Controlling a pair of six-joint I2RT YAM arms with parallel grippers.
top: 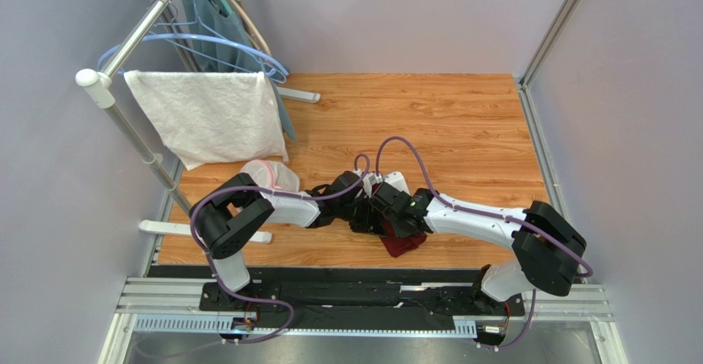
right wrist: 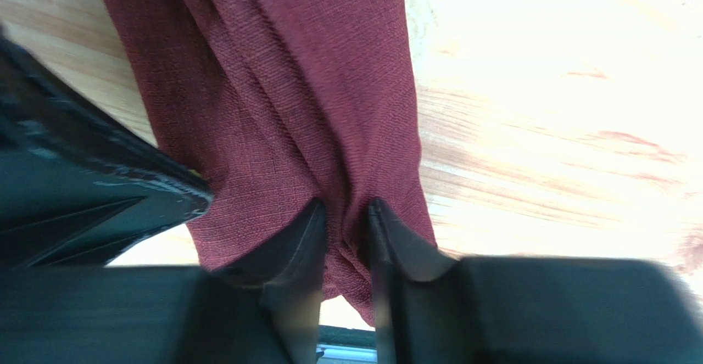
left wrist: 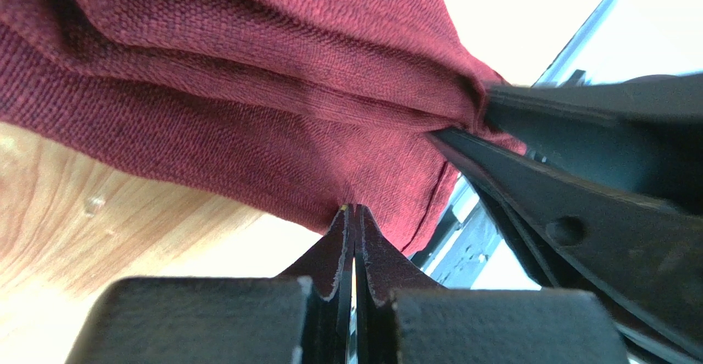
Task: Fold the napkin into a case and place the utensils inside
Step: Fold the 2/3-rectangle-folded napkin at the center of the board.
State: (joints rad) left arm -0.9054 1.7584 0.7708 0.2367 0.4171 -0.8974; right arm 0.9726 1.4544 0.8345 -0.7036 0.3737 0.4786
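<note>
Left gripper: fingers pressed together, pinching the napkin at its hem.
Right gripper: fingers nipping a fold of the same cloth, just beside the left one.
Napkin spot: bunched, hanging from both grips over the table, near-middle.
Doing it well: draw the 2 grips apart evenly, keep the hem taut, lay it flat before creasing.
Case: no pocket formed yet, and no utensils in sight.

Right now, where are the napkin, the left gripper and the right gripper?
napkin [left wrist: 247,92], left wrist view, on the middle of the bunched red cloth.
left gripper [left wrist: 353,220], left wrist view, between its fingertips, shut on the napkin's edge.
right gripper [right wrist: 346,216], right wrist view, between its fingertips, pinching a napkin fold.
</note>
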